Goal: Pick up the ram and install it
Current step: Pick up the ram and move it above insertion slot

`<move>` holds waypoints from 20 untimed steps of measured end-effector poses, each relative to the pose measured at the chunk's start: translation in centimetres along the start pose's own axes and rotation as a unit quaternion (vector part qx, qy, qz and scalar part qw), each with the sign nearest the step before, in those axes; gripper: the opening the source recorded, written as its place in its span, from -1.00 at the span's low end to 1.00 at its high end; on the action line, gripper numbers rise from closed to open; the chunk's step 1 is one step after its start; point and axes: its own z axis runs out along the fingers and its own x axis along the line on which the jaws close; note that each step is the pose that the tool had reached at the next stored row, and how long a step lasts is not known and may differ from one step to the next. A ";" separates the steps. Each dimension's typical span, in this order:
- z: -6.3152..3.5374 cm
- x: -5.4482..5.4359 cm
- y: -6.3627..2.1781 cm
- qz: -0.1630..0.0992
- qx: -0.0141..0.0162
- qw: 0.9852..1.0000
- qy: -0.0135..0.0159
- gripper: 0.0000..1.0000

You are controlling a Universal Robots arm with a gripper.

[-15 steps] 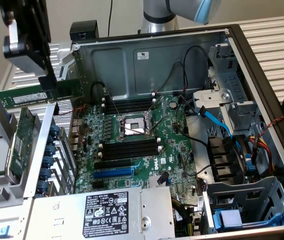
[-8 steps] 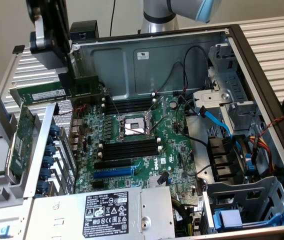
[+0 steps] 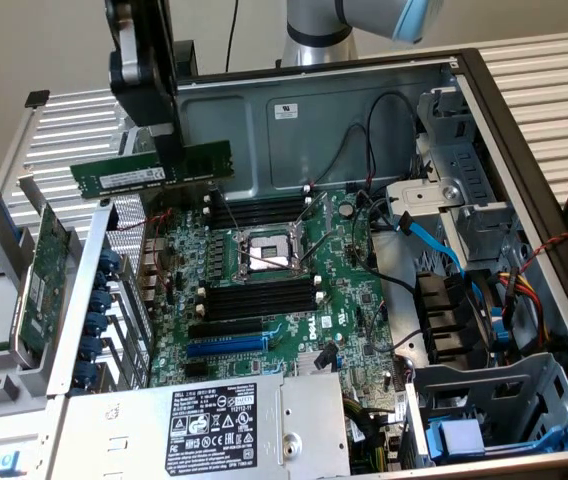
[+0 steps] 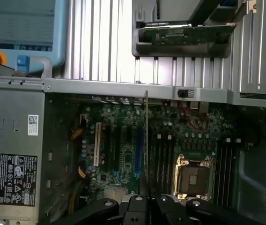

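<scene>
Upper left of the exterior view, there was the gripper point(image 3: 176, 170) with its jaws clamped tight on the ram point(image 3: 124, 178). It had the stick pinched right of its middle, with the edge hanging down beneath the claw. The stick's long axis ran across the frame, left end dipping slightly, roughly parallel to the memory slots point(image 3: 260, 212) on the motherboard point(image 3: 349, 290). Those slots lay below and right of it in frame, the nearest close by. In the wrist view the ram point(image 4: 146, 126) showed edge-on, a thin line over the board. Whether it sat over a slot, I could not quite tell.
</scene>
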 end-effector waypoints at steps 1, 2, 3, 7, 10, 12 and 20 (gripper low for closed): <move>0.05 -0.3 -0.30 0.000 0.000 1.000 0.000 -0.76; 0.09 -0.5 -0.61 0.000 0.000 1.000 0.000 -0.76; 0.13 -0.8 -0.91 0.000 0.000 1.000 0.000 -0.76; 0.33 -1.8 -2.06 0.000 0.000 1.000 0.000 -0.76; 0.50 -2.6 -2.94 0.000 0.000 1.000 0.000 -0.76; 0.64 -3.2 -3.44 0.000 0.000 1.000 0.000 -0.76; 0.93 -4.4 -5.95 0.000 0.000 1.000 0.000 -0.76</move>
